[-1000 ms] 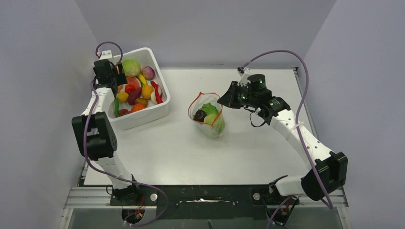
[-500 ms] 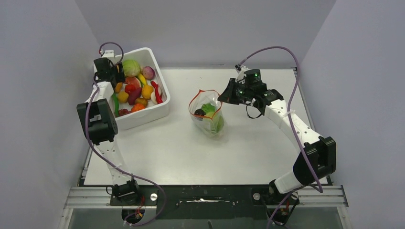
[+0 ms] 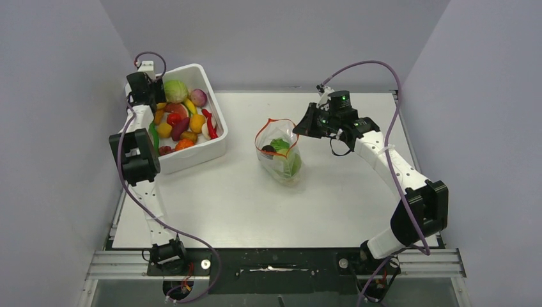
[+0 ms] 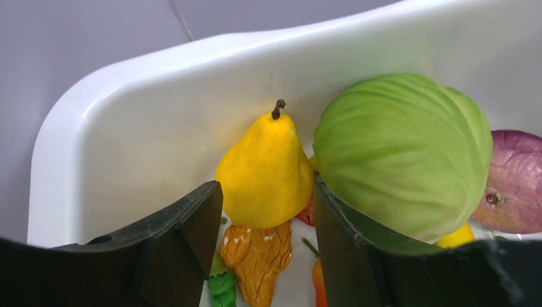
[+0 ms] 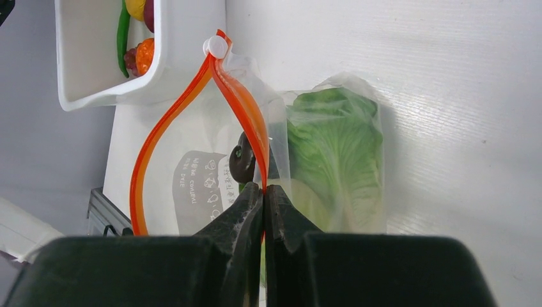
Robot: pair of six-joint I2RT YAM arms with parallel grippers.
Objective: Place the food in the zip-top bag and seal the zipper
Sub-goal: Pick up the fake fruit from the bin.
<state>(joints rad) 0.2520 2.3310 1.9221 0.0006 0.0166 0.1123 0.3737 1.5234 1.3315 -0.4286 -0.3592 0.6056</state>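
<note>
The food lies mostly in a white tub [image 3: 192, 157]: a yellow pear [image 4: 265, 173], a green cabbage [image 4: 402, 153], a purple onion [image 4: 518, 185] and several more pieces [image 3: 182, 125]. My left gripper [image 3: 152, 96] reaches into the tub's far left corner. It is open [image 4: 266, 187], with one jaw on each side of the pear's base. The zip-top bag [image 3: 281, 163] stands mid-table with lettuce [image 5: 332, 160] and a dark purple piece [image 5: 241, 163] inside. My right gripper [image 5: 263, 187] is shut on the red-orange zipper [image 5: 240, 105] at the bag's right rim, and the mouth gapes open.
A wrinkled orange piece [image 4: 255, 256] lies under the pear. The white slider [image 5: 216, 46] sits at the zipper's far end. Grey walls enclose the table on three sides. The tub's rim [image 5: 172, 64] stands close to the bag's left.
My left gripper has moved further into the tub's far corner and its jaws have narrowed around the pear. My right gripper has shifted slightly, drawing the bag's mouth with it.
</note>
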